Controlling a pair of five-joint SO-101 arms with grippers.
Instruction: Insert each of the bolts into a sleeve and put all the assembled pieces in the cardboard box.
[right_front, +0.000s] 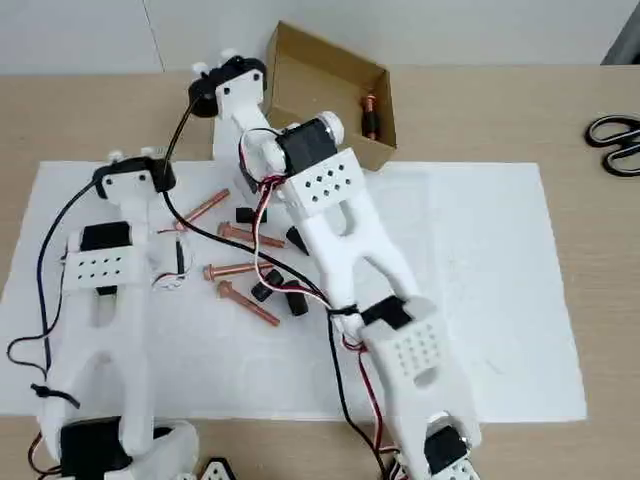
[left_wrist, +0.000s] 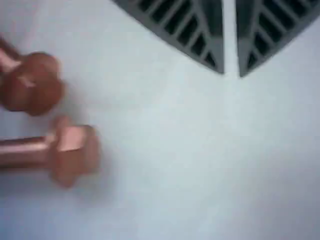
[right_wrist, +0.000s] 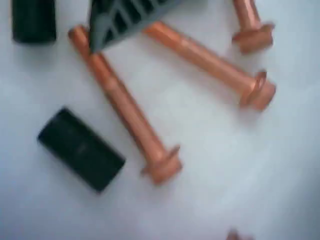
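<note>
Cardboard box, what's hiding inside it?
Inside the cardboard box lies one copper bolt with a dark sleeve on it, close to the right wall. An arm covers the box's near-left corner, so anything lying there is hidden.

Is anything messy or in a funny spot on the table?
The copper bolts and black sleeves lie jumbled at odd angles on the white sheet, outside the cardboard box. The scissors sit alone by the edge of the table, off the sheet, away from the work.
</note>
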